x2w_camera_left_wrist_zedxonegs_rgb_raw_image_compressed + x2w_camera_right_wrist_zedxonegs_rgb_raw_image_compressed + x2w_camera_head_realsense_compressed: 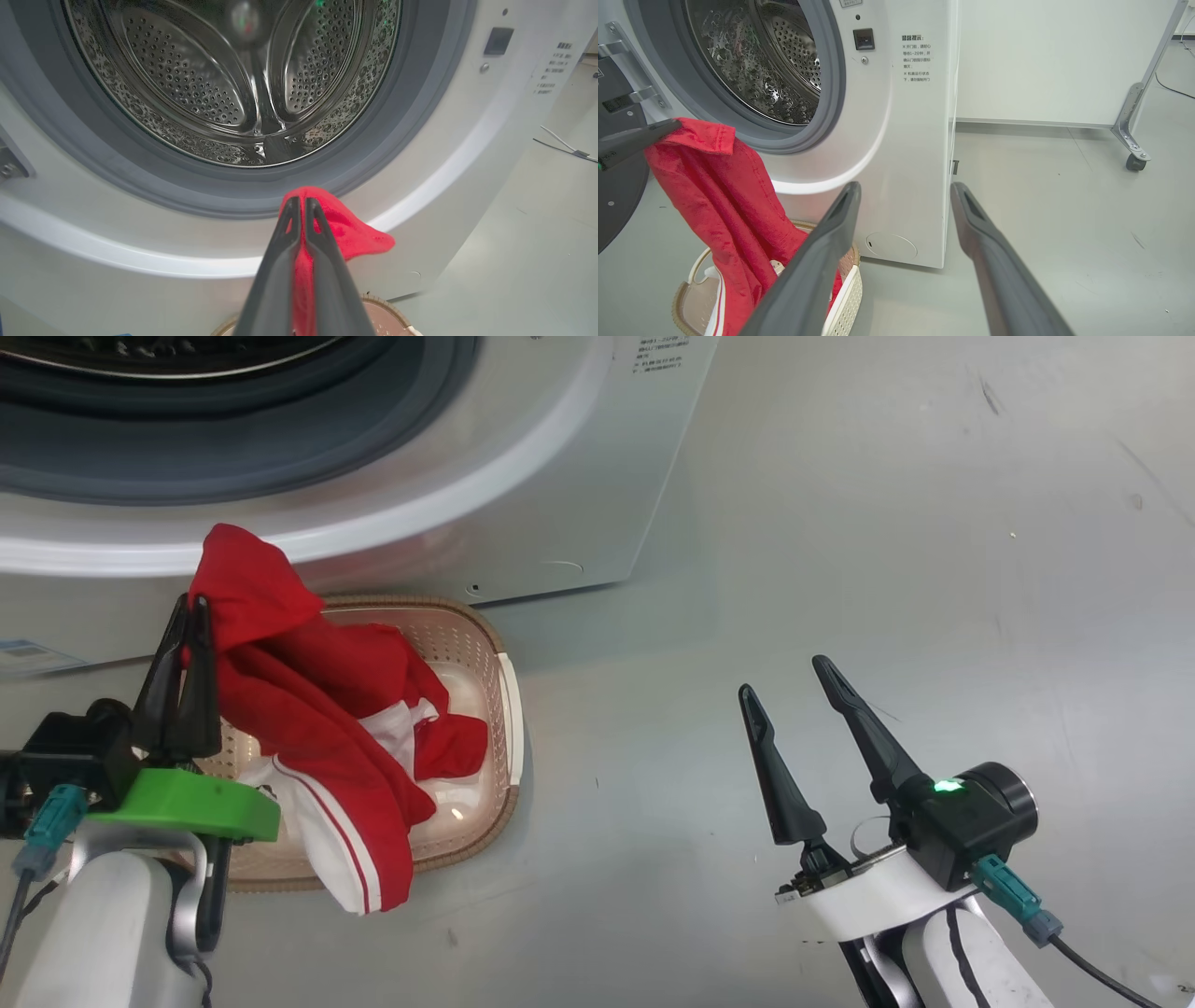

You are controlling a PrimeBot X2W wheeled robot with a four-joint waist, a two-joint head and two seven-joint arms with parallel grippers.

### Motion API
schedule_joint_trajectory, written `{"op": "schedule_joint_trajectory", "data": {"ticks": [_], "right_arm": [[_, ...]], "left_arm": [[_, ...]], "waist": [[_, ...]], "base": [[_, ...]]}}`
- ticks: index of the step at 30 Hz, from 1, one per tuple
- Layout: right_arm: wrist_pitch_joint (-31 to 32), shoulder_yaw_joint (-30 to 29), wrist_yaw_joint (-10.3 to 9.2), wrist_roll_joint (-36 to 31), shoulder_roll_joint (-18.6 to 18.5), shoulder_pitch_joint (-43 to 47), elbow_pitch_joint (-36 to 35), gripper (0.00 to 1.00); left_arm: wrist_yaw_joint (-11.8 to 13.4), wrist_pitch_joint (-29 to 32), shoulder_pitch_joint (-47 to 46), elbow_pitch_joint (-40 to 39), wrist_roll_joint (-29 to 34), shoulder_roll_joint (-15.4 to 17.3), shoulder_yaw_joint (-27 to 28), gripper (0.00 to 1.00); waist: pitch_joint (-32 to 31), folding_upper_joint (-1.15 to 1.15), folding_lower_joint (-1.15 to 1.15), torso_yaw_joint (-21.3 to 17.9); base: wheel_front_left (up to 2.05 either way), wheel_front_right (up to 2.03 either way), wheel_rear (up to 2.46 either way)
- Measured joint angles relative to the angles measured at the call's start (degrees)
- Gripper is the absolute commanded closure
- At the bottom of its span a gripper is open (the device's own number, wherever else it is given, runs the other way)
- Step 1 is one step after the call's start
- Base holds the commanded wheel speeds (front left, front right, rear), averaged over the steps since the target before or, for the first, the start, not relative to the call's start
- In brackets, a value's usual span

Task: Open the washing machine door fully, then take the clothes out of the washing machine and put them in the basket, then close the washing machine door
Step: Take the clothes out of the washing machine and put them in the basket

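Left gripper (189, 607): clamped on the top fold of the clothes (308, 709), above the basket's left side.
Right gripper (782, 677): fingers spread wide, empty, over bare floor well to the right of the basket.
Clothes: hang from the grip, lower folds lying in the basket (509, 709); one striped fold overlaps the near rim.
Basket: on the floor, just in front of the washing machine (560, 476), below its opening.
Drum (210, 93): no garment in the part seen.
Risk, spill: if released here, the near fold may slide over the rim onto the floor.
Risk, drag: a sideways pull on the cloth could shift or tip the light basket.
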Motion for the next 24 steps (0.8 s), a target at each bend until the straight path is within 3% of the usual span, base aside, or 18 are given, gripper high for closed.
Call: {"op": "schedule_joint_trajectory", "data": {"ticks": [14, 24], "right_arm": [[0.0, 1.08, -0.08, 0.11, 0.14, -4.86, -2.19, 0.0], [0.0, 2.92, -0.66, 1.89, 0.16, -7.84, -2.5, 0.0]], "left_arm": [[-2.01, 3.21, -5.85, 14.91, -0.03, 0.81, -0.88, 1.0], [-5.58, 7.05, -8.83, 24.98, -1.46, 1.19, -2.2, 1.0]], "waist": [[9.63, 0.0, 0.0, -2.12], [13.7, 0.0, 0.01, -3.38]], "base": [[0.0, 0.0, 0.0], [0.0, 0.0, 0.0]]}}
